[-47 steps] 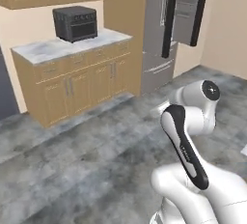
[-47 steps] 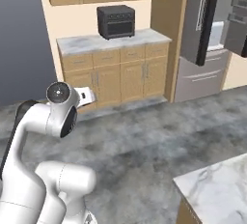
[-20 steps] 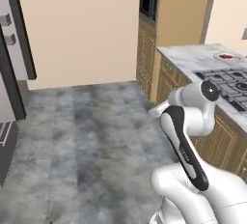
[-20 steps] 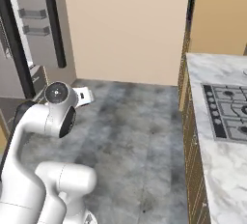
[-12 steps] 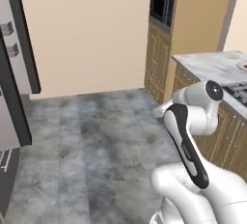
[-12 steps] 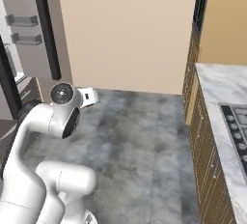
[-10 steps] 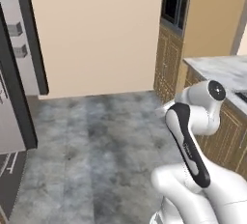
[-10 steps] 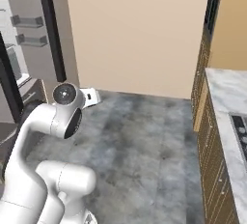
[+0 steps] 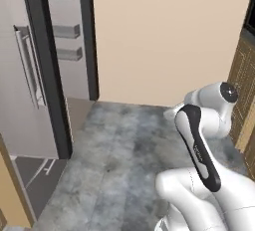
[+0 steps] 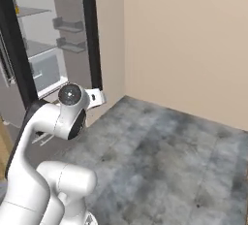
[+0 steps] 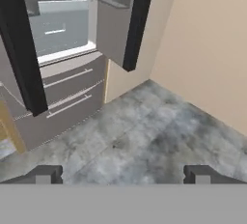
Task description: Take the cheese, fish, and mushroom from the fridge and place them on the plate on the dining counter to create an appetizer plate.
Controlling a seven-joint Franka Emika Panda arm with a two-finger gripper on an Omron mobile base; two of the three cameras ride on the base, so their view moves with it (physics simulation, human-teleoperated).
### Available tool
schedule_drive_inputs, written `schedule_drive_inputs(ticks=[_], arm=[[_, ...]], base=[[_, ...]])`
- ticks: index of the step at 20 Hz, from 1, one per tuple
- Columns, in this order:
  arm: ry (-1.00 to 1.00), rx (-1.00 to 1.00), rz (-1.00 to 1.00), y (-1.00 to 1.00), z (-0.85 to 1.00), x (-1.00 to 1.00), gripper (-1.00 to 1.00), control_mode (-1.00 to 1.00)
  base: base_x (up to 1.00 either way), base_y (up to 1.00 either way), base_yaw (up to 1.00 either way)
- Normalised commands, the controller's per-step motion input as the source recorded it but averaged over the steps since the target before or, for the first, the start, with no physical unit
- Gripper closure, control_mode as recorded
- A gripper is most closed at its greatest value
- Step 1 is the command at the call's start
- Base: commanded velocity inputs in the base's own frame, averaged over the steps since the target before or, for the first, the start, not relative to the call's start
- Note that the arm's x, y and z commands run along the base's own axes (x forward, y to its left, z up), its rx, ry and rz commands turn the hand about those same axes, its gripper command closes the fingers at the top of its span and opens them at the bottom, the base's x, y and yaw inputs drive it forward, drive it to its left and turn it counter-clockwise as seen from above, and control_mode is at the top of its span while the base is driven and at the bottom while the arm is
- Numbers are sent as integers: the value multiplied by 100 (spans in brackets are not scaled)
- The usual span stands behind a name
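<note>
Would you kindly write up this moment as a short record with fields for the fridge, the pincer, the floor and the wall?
fridge: doors open, grey door bins and pale drawer showing
pincer: open, nothing between its tips, aimed at the floor in front of the fridge
floor: grey mottled tiles
wall: plain beige, right of the fridge
</note>
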Motion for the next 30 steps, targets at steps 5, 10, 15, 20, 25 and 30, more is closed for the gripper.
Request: schedule_drive_inputs(ticks=[5, 10, 15, 20, 25, 30], arm=[[0, 0, 0, 0, 0, 0, -100, 100], [0, 0, 0, 0, 0, 0, -100, 100], [0, 0, 0, 0, 0, 0, -100, 100], [0, 0, 0, 0, 0, 0, -100, 100], [0, 0, 0, 0, 0, 0, -100, 100], [0, 0, 0, 0, 0, 0, -100, 100]], base=[[72, -41, 53], [57, -57, 48], [47, -54, 47], [50, -59, 50], [53, -67, 51], [48, -33, 43]])
